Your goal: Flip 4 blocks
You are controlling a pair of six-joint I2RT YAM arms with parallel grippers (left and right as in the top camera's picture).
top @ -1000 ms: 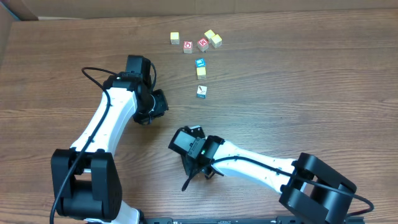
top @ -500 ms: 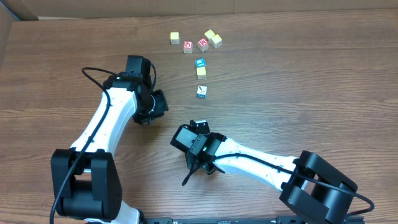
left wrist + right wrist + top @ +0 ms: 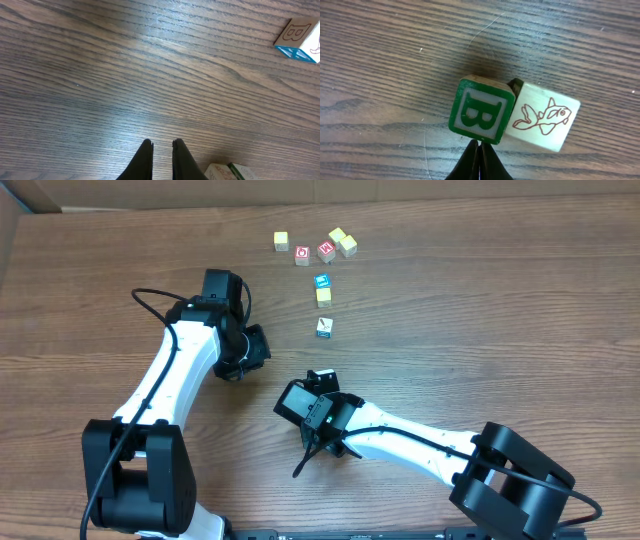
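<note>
Two grippers, neither holding anything. First, left gripper (image 3: pixel 161 146): fingers pressed together over table (image 3: pixel 100 75). Second, right gripper (image 3: pixel 478 148): pinched shut, tip at near edge of B block (image 3: pixel 481 116); fish block (image 3: pixel 543 122) abuts it. Advice: tip B block alone, contact centred, neighbour undisturbed.

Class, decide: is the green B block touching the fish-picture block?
Touching. Right wrist view: the green B block and fish-picture block abut along their lower sides.
</note>
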